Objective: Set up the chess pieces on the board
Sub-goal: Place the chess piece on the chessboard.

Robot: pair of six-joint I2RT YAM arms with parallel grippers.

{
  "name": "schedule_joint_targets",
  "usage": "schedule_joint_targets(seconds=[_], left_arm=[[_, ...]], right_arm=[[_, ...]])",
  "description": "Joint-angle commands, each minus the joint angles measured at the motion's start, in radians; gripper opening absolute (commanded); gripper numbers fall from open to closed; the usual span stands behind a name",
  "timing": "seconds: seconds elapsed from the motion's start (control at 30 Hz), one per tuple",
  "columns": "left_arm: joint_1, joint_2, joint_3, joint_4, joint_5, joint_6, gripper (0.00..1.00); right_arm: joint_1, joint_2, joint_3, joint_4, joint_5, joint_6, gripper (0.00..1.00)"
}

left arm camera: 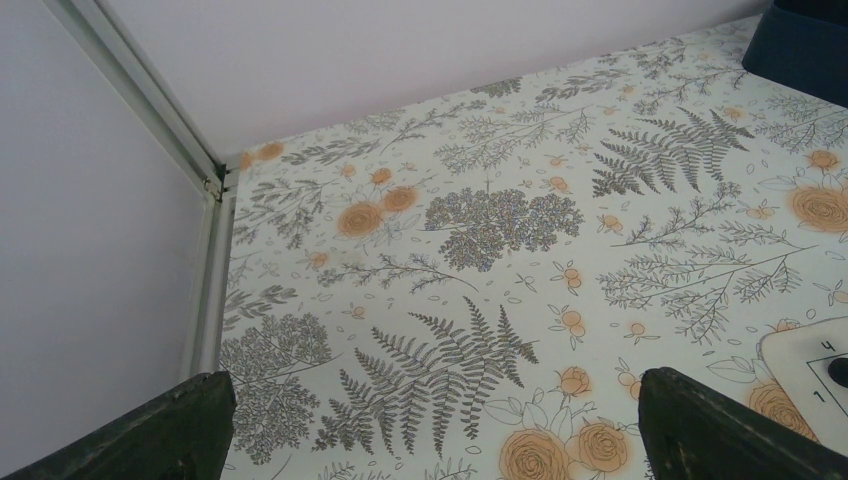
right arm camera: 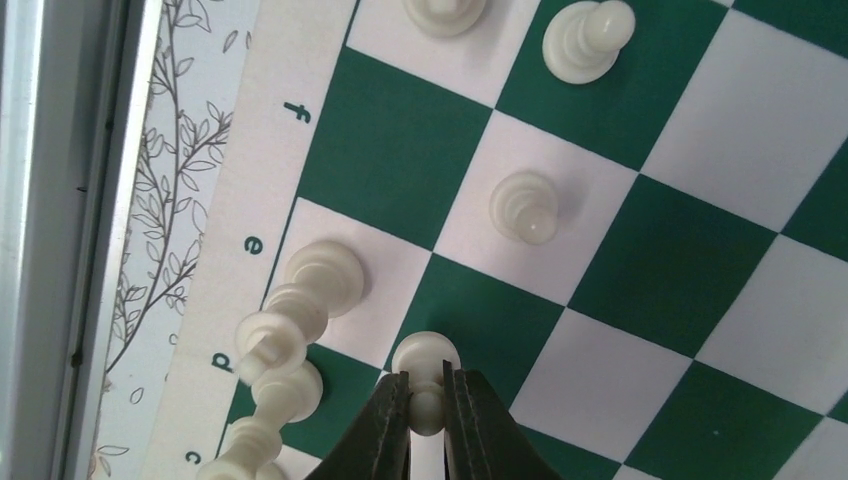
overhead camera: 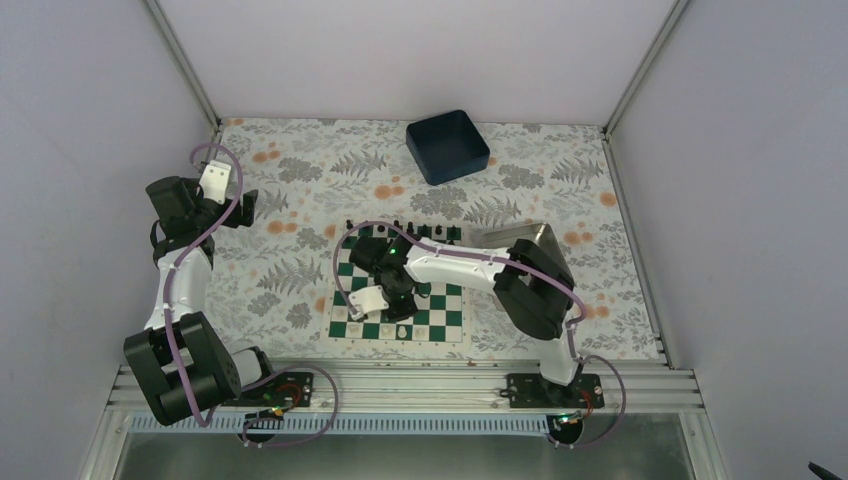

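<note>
The green and white board (overhead camera: 440, 310) lies mid-table, and its squares fill the right wrist view (right arm camera: 640, 250). My right gripper (right arm camera: 428, 405) is shut on a cream pawn (right arm camera: 427, 372), holding it upright over the green square beside the d and e marks; in the top view it hovers over the board's near left part (overhead camera: 392, 300). Other cream pieces stand nearby: a tall one on the e square (right arm camera: 322, 275), another on d (right arm camera: 285, 385), a pawn (right arm camera: 524, 207) and one (right arm camera: 586, 40) farther along. My left gripper (left arm camera: 430, 425) is open and empty over the floral cloth, far left of the board (overhead camera: 215, 190).
A dark blue bin (overhead camera: 447, 146) stands at the back, its edge also in the left wrist view (left arm camera: 805, 50). A silver tray (overhead camera: 525, 236) sits behind the right arm. Black pieces (overhead camera: 420, 230) line the board's far edge. A board corner shows in the left wrist view (left arm camera: 810, 355).
</note>
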Motion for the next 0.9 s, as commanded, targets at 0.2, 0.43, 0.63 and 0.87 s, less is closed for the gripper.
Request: schedule_joint_targets(seconds=[0.2,0.43,0.63,0.87], left_arm=[[0.006,-0.019,-0.007,-0.001,0.031,-0.003,1.00],[0.006,-0.020,-0.006,-0.001,0.031,-0.002,1.00],[0.006,-0.019,-0.007,-0.001,0.034,-0.002,1.00],[0.006,-0.019,-0.007,-0.003,0.034,-0.002,1.00]], right_arm=[[0.004,0.038,0.017,0.030,0.006,-0.007,0.10],[-0.007,0.046,0.012,0.045,0.013,-0.010,0.10],[-0.018,0.050,0.005,0.053,0.028,-0.011,0.12],[-0.025,0.039,-0.005,0.056,0.039,-0.007,0.20]])
